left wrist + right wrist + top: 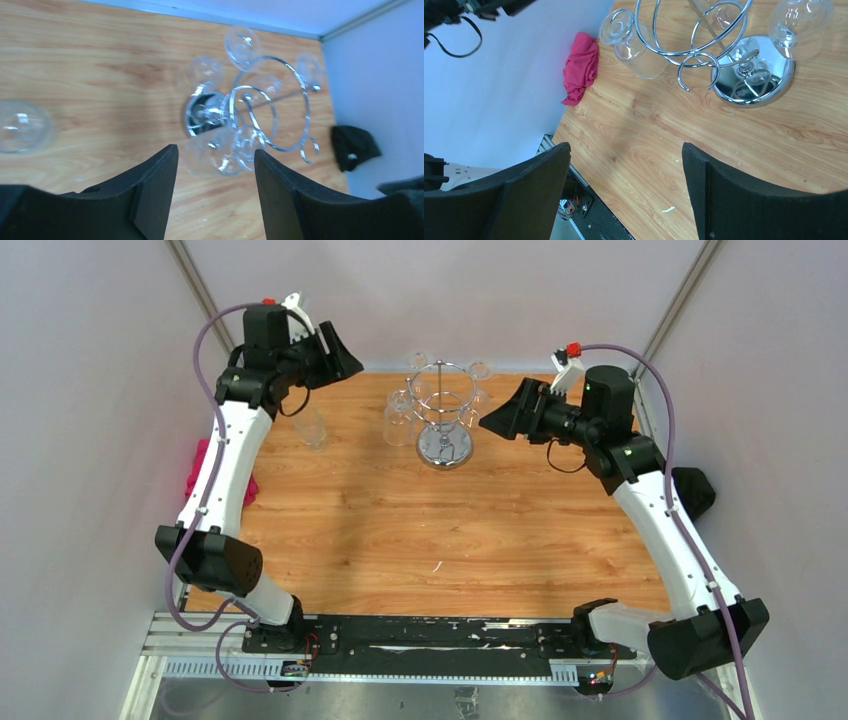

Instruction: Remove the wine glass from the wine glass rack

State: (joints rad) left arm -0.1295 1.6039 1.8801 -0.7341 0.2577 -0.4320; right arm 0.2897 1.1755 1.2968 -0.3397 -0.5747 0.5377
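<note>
The chrome wine glass rack [443,408] stands at the back middle of the table on its round mirrored base [445,449]. Several clear wine glasses hang upside down from its ring; one hangs on the left side [399,420]. In the left wrist view the rack [274,102] is ahead and the nearest hanging glass [214,152] shows between my fingers, farther off. My left gripper [338,352] is open and empty, raised left of the rack. My right gripper [498,421] is open and empty, just right of the rack. The right wrist view shows the rack's base [754,75] and a hanging glass [640,50].
A loose glass [312,427] stands on the table left of the rack and also shows in the left wrist view [22,125]. A pink cloth [205,470] lies at the left table edge. A black object [697,490] sits at the right edge.
</note>
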